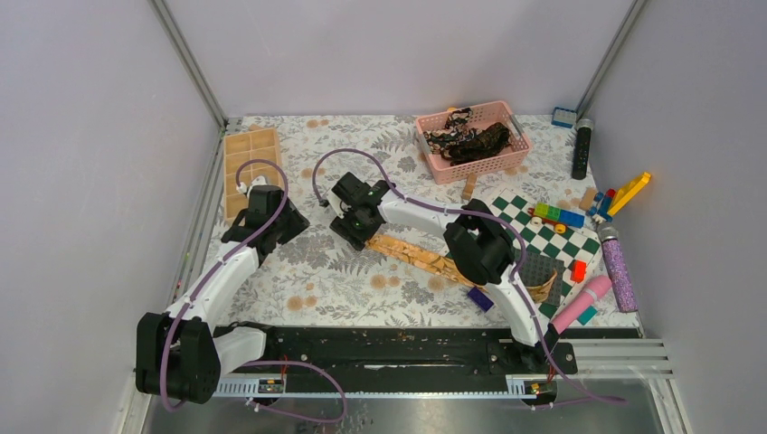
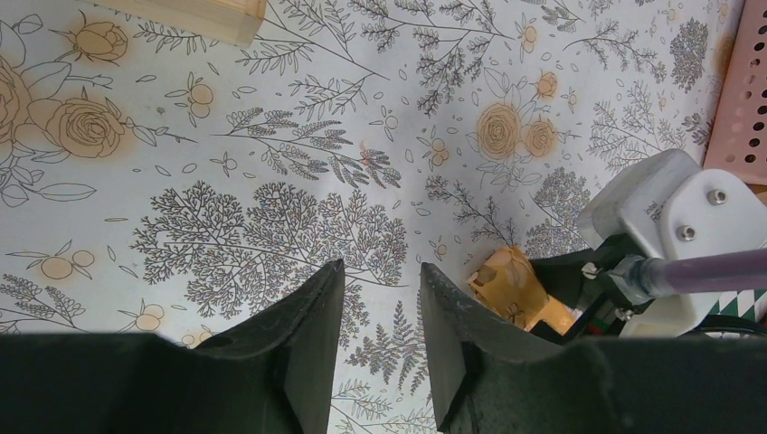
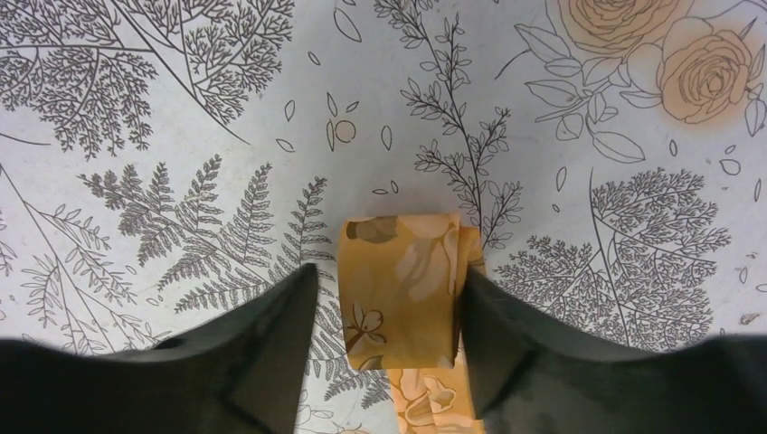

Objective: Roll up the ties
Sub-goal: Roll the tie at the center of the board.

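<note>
- Start of the job: my right gripper (image 3: pixel 391 271) straddles the turned-over end of the golden-tan tie (image 3: pixel 398 298) on the floral desk (image 3: pixel 136 108). One finger lies against the fabric's edge and a sliver of desk shows at the other, so the jaws stand released rather than clenched.
- My left gripper (image 2: pixel 380 271) hovers near the same end, its jaws parted with nothing between them.
- How far along, by my reading: early. Only the first turn or two is made at this end. The rest of the tie lies flat on the desk and runs under my right arm toward the checkered board (image 1: pixel 520 217).
- The dark ties (image 1: pixel 470 137) sit heaped in the pink basket (image 1: pixel 475 167) at the far side, none visibly rolled.
- The right wrist view alone shows the fold squarely, with the tail trailing out beneath it.
- The left wrist view catches that end from the side, as a small raised curl just beside my right gripper's body.
- Only the top view gives the tie's full unrolled length and the basket's contents.
</note>
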